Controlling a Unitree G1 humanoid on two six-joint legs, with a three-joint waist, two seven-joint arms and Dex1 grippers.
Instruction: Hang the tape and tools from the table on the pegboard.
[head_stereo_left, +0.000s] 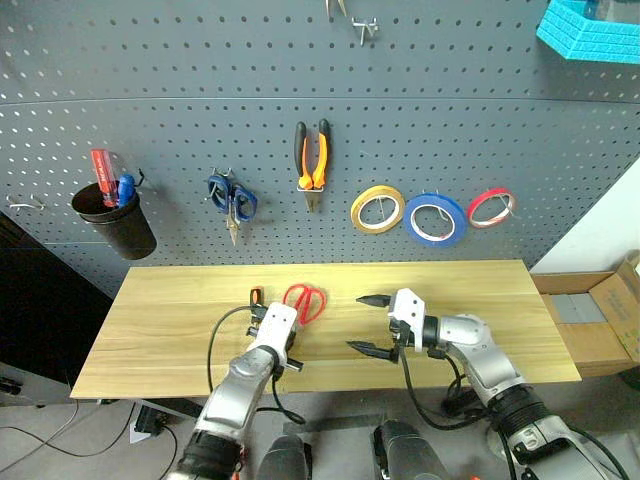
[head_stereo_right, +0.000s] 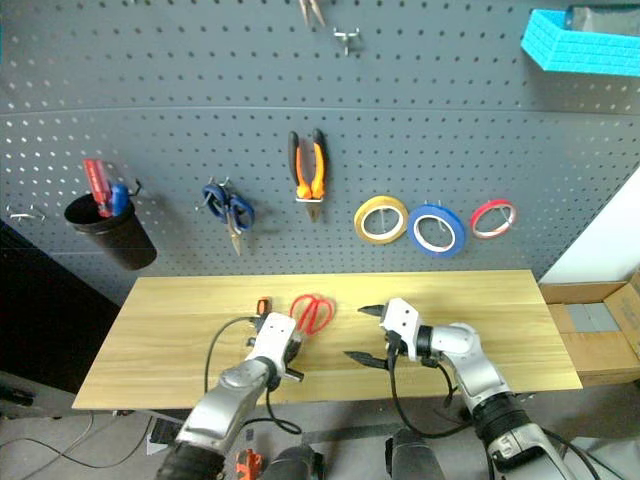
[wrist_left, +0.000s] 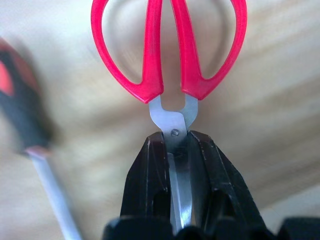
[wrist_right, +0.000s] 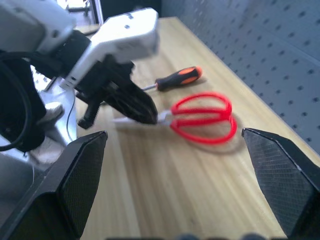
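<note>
At lower centre the left gripper pinches the red-handled scissors by the blades over the table (right gripper spread, empty), likely next carrying them up to a free pegboard hook.

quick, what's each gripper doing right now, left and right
Left gripper: shut on the blades of the red-handled scissors.
Right gripper: open, holding nothing.
</note>
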